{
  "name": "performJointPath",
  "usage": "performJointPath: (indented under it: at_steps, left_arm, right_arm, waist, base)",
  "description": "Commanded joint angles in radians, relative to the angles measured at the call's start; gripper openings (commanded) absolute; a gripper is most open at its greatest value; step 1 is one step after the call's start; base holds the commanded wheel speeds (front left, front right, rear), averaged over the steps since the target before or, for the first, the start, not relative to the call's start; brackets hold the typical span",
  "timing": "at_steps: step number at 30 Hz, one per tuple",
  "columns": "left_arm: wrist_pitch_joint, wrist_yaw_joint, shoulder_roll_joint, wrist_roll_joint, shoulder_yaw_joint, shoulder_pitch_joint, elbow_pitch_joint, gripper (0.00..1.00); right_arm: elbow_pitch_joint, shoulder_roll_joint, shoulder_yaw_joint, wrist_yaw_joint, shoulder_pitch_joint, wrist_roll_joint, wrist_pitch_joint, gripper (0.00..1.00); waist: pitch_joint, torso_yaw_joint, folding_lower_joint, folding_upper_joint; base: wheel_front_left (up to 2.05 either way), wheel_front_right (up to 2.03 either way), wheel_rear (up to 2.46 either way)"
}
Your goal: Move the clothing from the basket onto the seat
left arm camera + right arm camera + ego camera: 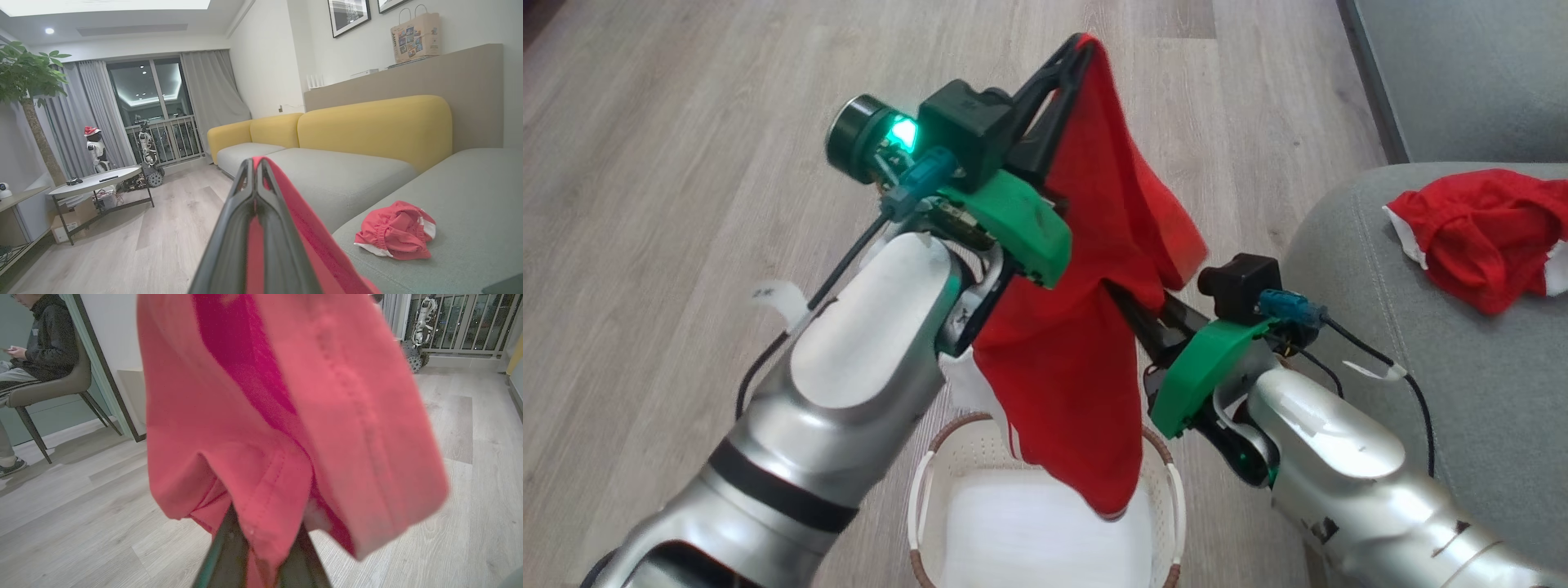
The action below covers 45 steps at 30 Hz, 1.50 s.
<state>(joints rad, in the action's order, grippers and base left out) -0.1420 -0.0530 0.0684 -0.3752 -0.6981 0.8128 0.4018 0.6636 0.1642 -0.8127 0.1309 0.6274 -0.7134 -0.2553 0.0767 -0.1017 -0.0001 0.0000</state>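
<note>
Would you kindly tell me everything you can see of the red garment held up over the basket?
The red garment is smooth, opaque fabric with stitched hems and white stripes low down. It hangs crumpled, pinched at its top in the shut left claw. Its middle drapes over the right claw, hiding the tips. Its low end dangles above the basket.

place: home living room | seating: long fabric sofa [339, 171], grey-green seat cushions [470, 183], yellow rounded backrests [376, 122] | floor: pale wood-look planks [163, 228] | window: floor-length grey curtains [212, 94] beside glazed balcony door [155, 106] | also: low white oval table [94, 181], framed wall pictures [349, 16], leafy green tree [28, 73]
</note>
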Motion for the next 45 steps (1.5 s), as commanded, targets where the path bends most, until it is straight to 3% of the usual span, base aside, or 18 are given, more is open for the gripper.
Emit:
performJointPath:
  at_steps: [1,12,13,14,15,16,17,34,45]
  left_arm:
    - [0.004,-0.006,0.029,-0.005,0.044,0.042,-0.021,0.00]
    - [-0.021,-0.038,0.081,-0.047,0.087,-0.044,0.045,0.00]
    - [-0.028,-0.041,0.086,-0.049,0.090,-0.054,0.050,0.17]
    - [-0.033,-0.042,0.089,-0.051,0.089,-0.065,0.055,0.41]
    - [-0.037,-0.043,0.093,-0.052,0.088,-0.078,0.059,0.49]
    - [-0.042,-0.042,0.096,-0.053,0.087,-0.089,0.062,0.81]
    - [-0.049,-0.041,0.097,-0.056,0.085,-0.102,0.064,1.00]
    - [-0.115,-0.015,0.073,-0.026,0.011,-0.272,0.031,1.00]
    - [-0.119,0.003,0.031,-0.020,-0.027,-0.291,0.036,1.00]
  right_arm:
    - [-0.034,-0.002,0.011,0.000,0.021,0.011,-0.006,0.00]
    - [-0.172,0.021,0.148,0.000,-0.055,0.125,-0.006,0.00]
    - [-0.186,0.024,0.161,0.000,-0.059,0.131,-0.006,0.00]
    - [-0.200,0.029,0.173,0.000,-0.062,0.137,-0.006,0.00]
    - [-0.213,0.034,0.183,0.000,-0.064,0.143,-0.006,0.00]
    - [-0.224,0.040,0.193,0.000,-0.066,0.148,-0.006,0.00]
    - [-0.233,0.045,0.202,0.000,-0.066,0.151,-0.006,0.00]
    - [-0.305,0.181,0.315,0.000,-0.045,0.204,-0.006,0.00]
    - [-0.351,0.248,0.368,0.000,-0.058,0.200,0.010,0.00]
  waist:
    - [-0.001,0.002,0.0001,0.0000]
    - [-0.016,0.059,0.0001,0.0000]
    - [-0.018,0.068,0.0001,0.0000]
    - [-0.020,0.075,0.0001,0.0000]
    - [-0.021,0.085,0.0001,0.0000]
    - [-0.023,0.094,0.0001,0.0000]
    - [-0.025,0.104,0.0001,0.0000]
    - [-0.068,0.335,0.0001,0.0000]
    - [-0.121,0.478,0.0001,0.0000]
  base:
    - [0.00,0.00,0.00]
    - [0.00,0.00,0.00]
    - [0.00,0.00,0.00]
    - [0.00,0.00,0.00]
    - [0.00,0.00,0.00]
    - [0.00,0.00,0.00]
    - [0.00,0.00,0.00]
    - [0.00,0.00,0.00]
    - [0.00,0.00,0.00]
